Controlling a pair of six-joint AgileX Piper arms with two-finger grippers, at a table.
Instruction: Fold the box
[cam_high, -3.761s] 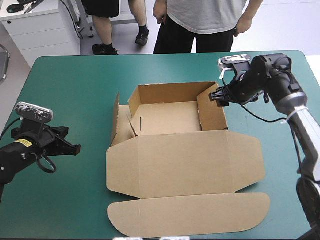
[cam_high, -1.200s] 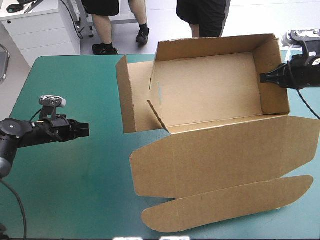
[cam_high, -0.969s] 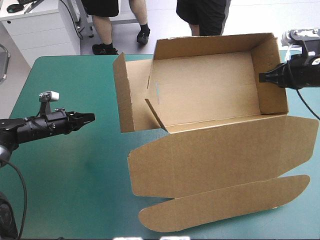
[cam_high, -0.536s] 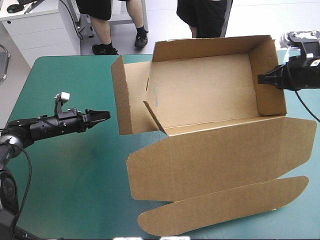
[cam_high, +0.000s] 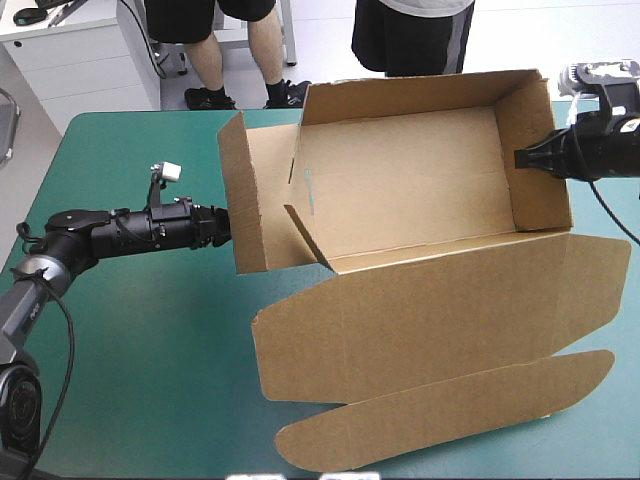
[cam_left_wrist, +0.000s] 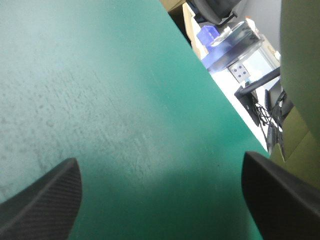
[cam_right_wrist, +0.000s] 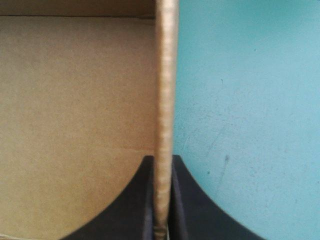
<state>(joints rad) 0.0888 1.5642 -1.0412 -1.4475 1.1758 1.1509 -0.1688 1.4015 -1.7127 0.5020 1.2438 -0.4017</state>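
1 brown box (cam_high: 400, 190) held above 1 teal-green table (cam_high: 130, 380). 2 grippers - 1 left gripper (cam_high: 223, 222), 1 right gripper (cam_high: 521, 157) - each with 2 black fingers (cam_left_wrist: 45, 200), 4 in all.

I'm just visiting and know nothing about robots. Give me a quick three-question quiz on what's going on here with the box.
1. True or false: the right tool is clamped on a side wall of the box.
2. The left tool is: A) open, B) shut on the box, C) out of sight.
3. Short answer: is the box's lid open or shut?
Key: 1 true; 2 A; 3 open.
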